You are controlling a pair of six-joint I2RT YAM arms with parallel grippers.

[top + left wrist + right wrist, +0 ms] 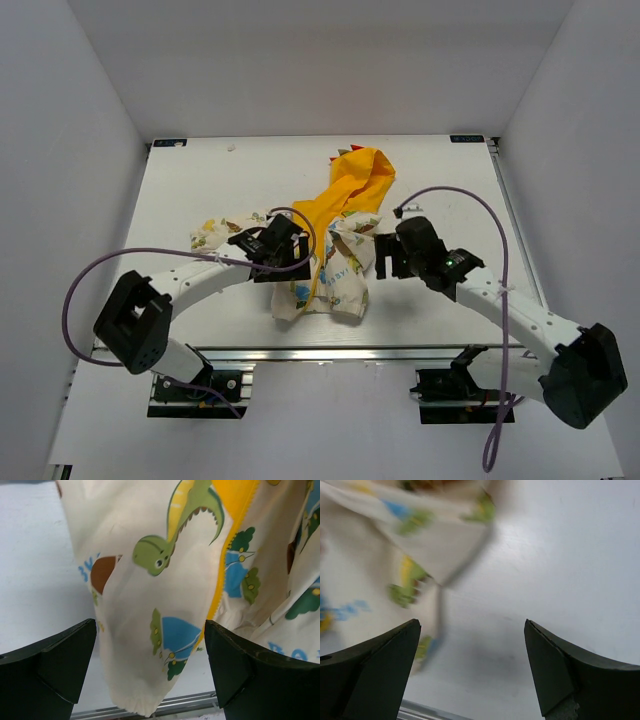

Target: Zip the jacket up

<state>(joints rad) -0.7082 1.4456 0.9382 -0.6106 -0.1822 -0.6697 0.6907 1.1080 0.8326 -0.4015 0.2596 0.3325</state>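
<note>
The jacket (335, 255) is lying crumpled in the middle of the counter (200, 180), with its yellow hood (360, 175) pointing toward the far edge and the printed body bunched toward the near edge. The left end effector (280, 243) is being held spread wide over the jacket's left part, and nothing is being pinched. The right end effector (385, 255) is being held just beside the jacket's right edge, also spread and empty.

The step in hand is judged to be laying the front open, since the zip cannot be worked while the cloth is heaped. This step is likely to be done well if one front edge is pinched close to the hem and the other side is drawn away flat, so that the zipper strip (237, 510) is being pulled straight, not twisted. A single layer should be taken, as a sleeve or the lining could easily be caught with it.

The overhead view is giving the whole heap and both arms, yet the zip cannot be made out there. The left wrist view is showing a green dinosaur (155, 555) and the yellow strip between the dark fingers (55, 665). The right wrist view is blurred, with cloth at the upper left and bare counter between the jaws.
</note>
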